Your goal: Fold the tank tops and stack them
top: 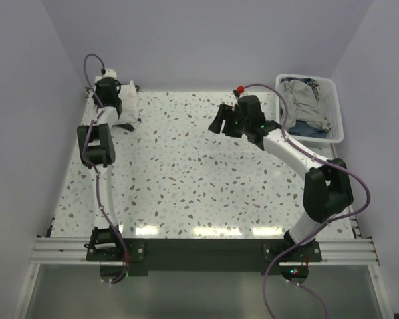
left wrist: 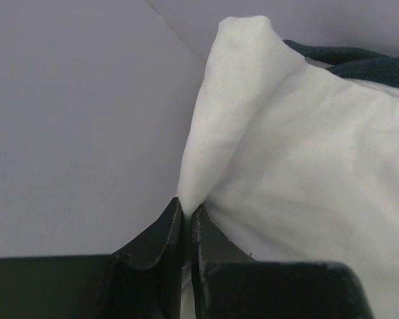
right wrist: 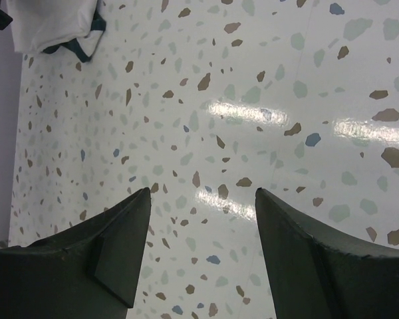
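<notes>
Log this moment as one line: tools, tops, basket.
left tool: shut on white top, far-left corner | right tool: open, empty, over table | grey top: in basket

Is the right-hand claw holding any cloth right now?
No, the right gripper stands wide open, with only the speckled table showing between its jaws.
</notes>
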Robot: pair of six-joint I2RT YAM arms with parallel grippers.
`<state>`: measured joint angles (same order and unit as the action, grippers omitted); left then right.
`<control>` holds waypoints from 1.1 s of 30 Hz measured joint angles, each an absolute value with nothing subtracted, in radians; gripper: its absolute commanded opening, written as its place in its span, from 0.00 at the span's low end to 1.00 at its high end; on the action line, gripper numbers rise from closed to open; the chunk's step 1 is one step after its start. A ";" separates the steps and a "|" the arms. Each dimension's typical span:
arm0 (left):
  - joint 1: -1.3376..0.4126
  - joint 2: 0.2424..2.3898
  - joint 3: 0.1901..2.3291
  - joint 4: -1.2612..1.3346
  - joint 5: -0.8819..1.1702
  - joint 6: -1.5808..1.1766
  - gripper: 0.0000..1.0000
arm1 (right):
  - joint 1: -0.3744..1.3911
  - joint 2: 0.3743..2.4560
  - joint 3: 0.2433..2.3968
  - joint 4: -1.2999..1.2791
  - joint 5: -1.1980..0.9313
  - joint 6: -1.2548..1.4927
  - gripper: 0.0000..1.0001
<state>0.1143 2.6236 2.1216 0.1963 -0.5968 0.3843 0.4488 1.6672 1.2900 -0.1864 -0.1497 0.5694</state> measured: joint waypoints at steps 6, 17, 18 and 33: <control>0.145 2.624 2.118 0.220 -0.597 0.376 0.11 | 0.450 1.679 1.290 -0.186 -0.150 0.568 0.67; 0.147 2.624 2.115 0.250 -0.628 0.314 0.66 | 0.451 1.683 1.290 -0.186 -0.150 0.567 0.67; 0.147 2.624 2.112 0.252 -0.631 0.306 0.66 | 0.451 1.684 1.290 -0.186 -0.150 0.567 0.67; -0.017 2.234 1.794 0.202 -0.599 -0.034 0.73 | 0.451 1.707 1.335 -0.226 -0.126 0.553 0.69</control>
